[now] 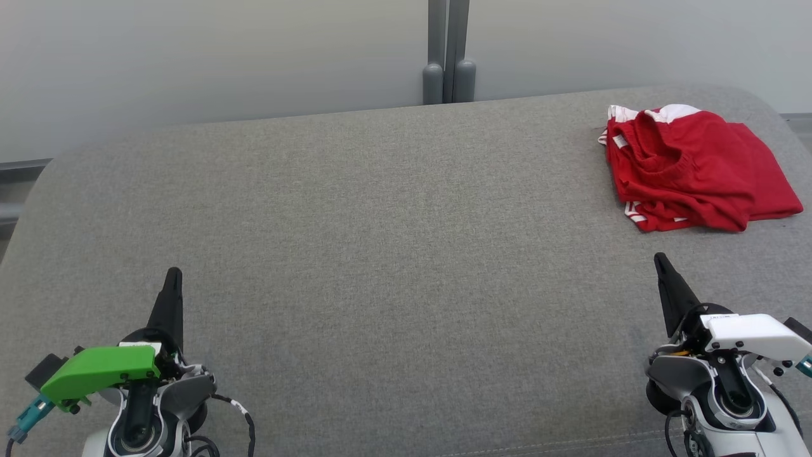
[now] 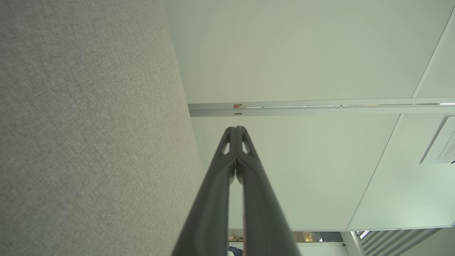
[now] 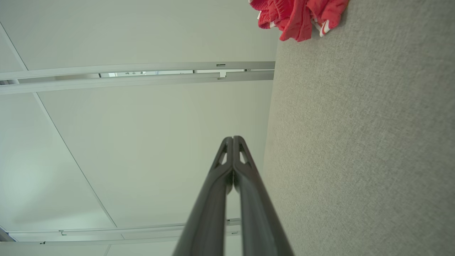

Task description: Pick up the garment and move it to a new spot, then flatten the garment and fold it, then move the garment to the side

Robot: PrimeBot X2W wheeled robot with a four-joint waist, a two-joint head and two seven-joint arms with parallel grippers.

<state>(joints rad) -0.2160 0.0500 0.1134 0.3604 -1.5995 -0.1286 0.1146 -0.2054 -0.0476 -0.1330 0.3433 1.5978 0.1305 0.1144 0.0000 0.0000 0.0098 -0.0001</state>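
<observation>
The red garment (image 1: 691, 168) lies in a folded, somewhat wrinkled bundle at the upper right of the head view, on the far right part of the grey cloth-covered surface (image 1: 380, 222). White trim shows along its top and lower left edges. Nothing is touching it.

At the lower left of that view the left pincer (image 1: 172, 273) points up the frame, its two dark fingers clenched together on nothing, with a green cover (image 1: 98, 374) on the wrist behind it. At the lower right the right pincer (image 1: 660, 257) is likewise clenched and empty, behind it a white cover (image 1: 755, 333). It sits below the garment in the frame, apart from it.

In the right wrist view the garment shows at the top edge, well beyond the closed fingertips. Behind the surface stands a pale wall (image 1: 190, 57) with a grey post (image 1: 449, 51) at the top centre.
</observation>
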